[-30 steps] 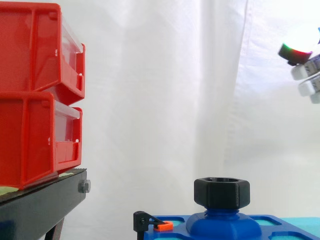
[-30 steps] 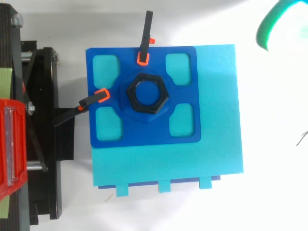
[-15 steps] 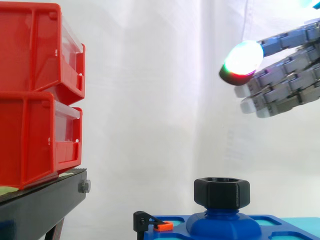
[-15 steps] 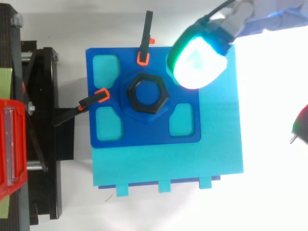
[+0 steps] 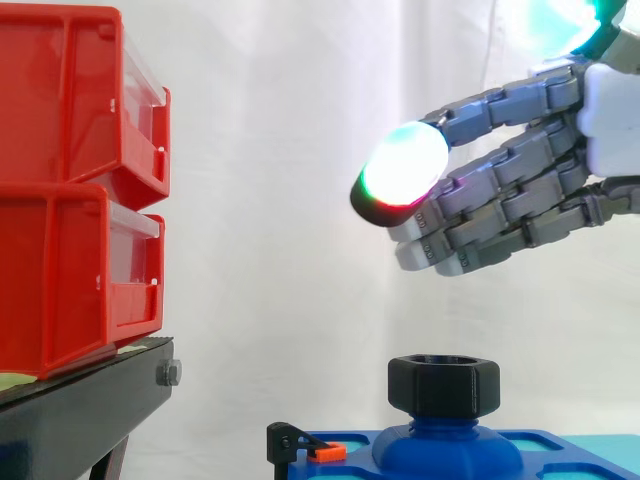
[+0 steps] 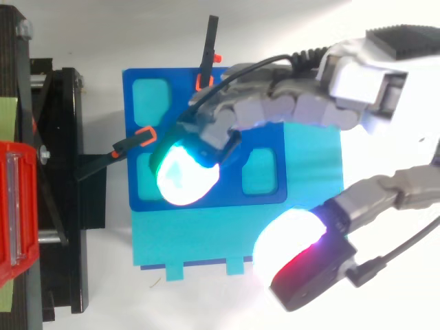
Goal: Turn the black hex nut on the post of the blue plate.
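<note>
We're seeing the hand (image 5: 520, 200) hovering above the black hex nut (image 5: 444, 386), apart from it, fingers relaxed & gripping nothing. Nut is sitting on the post (image 5: 447, 438) at the center of the blue plate (image 6: 179, 89). Plate is resting on a cyan block (image 6: 309, 220), w/ clamps (image 6: 130, 144) biting two of its edges.
</note>
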You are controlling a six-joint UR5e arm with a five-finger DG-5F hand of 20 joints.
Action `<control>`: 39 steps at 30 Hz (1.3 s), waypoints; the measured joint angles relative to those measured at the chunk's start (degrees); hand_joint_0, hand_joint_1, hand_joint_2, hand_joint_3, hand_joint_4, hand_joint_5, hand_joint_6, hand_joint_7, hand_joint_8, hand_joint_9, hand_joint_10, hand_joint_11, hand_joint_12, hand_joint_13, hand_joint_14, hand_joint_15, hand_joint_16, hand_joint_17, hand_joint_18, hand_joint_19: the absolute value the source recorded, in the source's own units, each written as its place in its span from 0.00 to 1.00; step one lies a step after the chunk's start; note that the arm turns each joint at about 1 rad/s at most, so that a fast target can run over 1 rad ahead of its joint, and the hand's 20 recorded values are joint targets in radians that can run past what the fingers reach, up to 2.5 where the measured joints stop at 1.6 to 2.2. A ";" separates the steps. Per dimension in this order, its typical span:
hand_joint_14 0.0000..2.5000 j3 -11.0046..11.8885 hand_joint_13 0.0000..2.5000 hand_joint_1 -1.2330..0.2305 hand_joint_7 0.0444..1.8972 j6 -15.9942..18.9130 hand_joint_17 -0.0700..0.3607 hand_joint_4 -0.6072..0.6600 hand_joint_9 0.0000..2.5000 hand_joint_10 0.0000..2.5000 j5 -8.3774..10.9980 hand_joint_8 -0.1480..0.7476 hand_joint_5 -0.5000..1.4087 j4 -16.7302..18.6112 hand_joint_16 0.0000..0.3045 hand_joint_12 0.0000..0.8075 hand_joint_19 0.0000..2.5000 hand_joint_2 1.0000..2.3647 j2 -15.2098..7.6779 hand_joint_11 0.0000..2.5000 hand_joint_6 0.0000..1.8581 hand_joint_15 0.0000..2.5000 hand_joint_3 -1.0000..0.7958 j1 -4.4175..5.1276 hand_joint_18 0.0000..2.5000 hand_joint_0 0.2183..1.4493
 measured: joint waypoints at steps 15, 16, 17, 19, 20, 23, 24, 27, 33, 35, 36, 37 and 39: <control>0.00 3.42 0.07 0.50 0.39 -7.40 0.46 0.62 0.16 0.00 -2.95 0.45 0.15 0.89 0.19 0.47 0.03 0.00 -3.96 0.00 0.27 0.00 0.28 1.07 0.05 0.20; 0.00 3.42 0.06 0.52 0.39 -8.17 0.46 0.61 0.15 0.00 -2.90 0.45 0.15 0.90 0.19 0.46 0.04 0.00 -3.96 0.00 0.27 0.00 0.28 1.20 0.03 0.20; 0.00 3.42 0.06 0.52 0.39 -8.96 0.46 0.61 0.15 0.00 -2.85 0.45 0.15 0.90 0.19 0.46 0.04 0.00 -3.97 0.00 0.27 0.00 0.28 1.31 0.03 0.20; 0.00 3.43 0.06 0.52 0.39 -10.82 0.46 0.61 0.15 0.00 -2.78 0.45 0.15 0.89 0.19 0.47 0.04 0.00 -3.97 0.00 0.27 0.00 0.28 1.53 0.03 0.21; 0.00 3.44 0.06 0.52 0.40 -11.19 0.46 0.62 0.15 0.00 -2.77 0.45 0.15 0.89 0.19 0.47 0.04 0.00 -3.97 0.00 0.27 0.00 0.28 1.56 0.03 0.21; 0.00 3.44 0.05 0.52 0.40 -12.92 0.46 0.62 0.15 0.00 -2.75 0.45 0.15 0.90 0.19 0.47 0.04 0.00 -3.98 0.00 0.27 0.00 0.28 1.66 0.03 0.21; 0.00 3.44 0.05 0.52 0.39 -13.48 0.46 0.62 0.15 0.00 -2.75 0.45 0.15 0.91 0.19 0.47 0.04 0.00 -3.99 0.00 0.27 0.00 0.28 1.69 0.03 0.21; 0.00 3.44 0.05 0.52 0.40 -14.90 0.46 0.62 0.15 0.00 -2.74 0.45 0.15 0.91 0.19 0.47 0.04 0.00 -4.02 0.00 0.27 0.00 0.28 1.71 0.02 0.21; 0.00 3.44 0.04 0.52 0.40 -17.89 0.47 0.62 0.13 0.00 -2.86 0.44 0.15 0.78 0.19 0.47 0.03 0.00 -4.43 0.00 0.27 0.00 0.28 1.63 0.01 0.21; 0.00 3.44 0.04 0.52 0.40 -19.31 0.47 0.62 0.13 0.00 -3.08 0.44 0.15 0.73 0.19 0.47 0.03 0.00 -4.66 0.00 0.27 0.00 0.28 1.44 0.01 0.21; 0.00 3.44 0.03 0.52 0.40 -20.04 0.47 0.62 0.13 0.00 -3.16 0.44 0.15 0.70 0.19 0.47 0.03 0.00 -4.72 0.00 0.27 0.00 0.28 1.38 0.01 0.21; 0.00 3.44 0.03 0.52 0.40 -21.14 0.47 0.62 0.13 0.00 -3.24 0.44 0.15 0.65 0.19 0.47 0.03 0.00 -4.78 0.00 0.27 0.00 0.28 1.31 0.01 0.21; 0.00 3.44 0.03 0.52 0.40 -23.28 0.47 0.62 0.13 0.00 -3.31 0.45 0.15 0.56 0.19 0.47 0.03 0.00 -4.83 0.00 0.27 0.00 0.28 1.22 0.01 0.21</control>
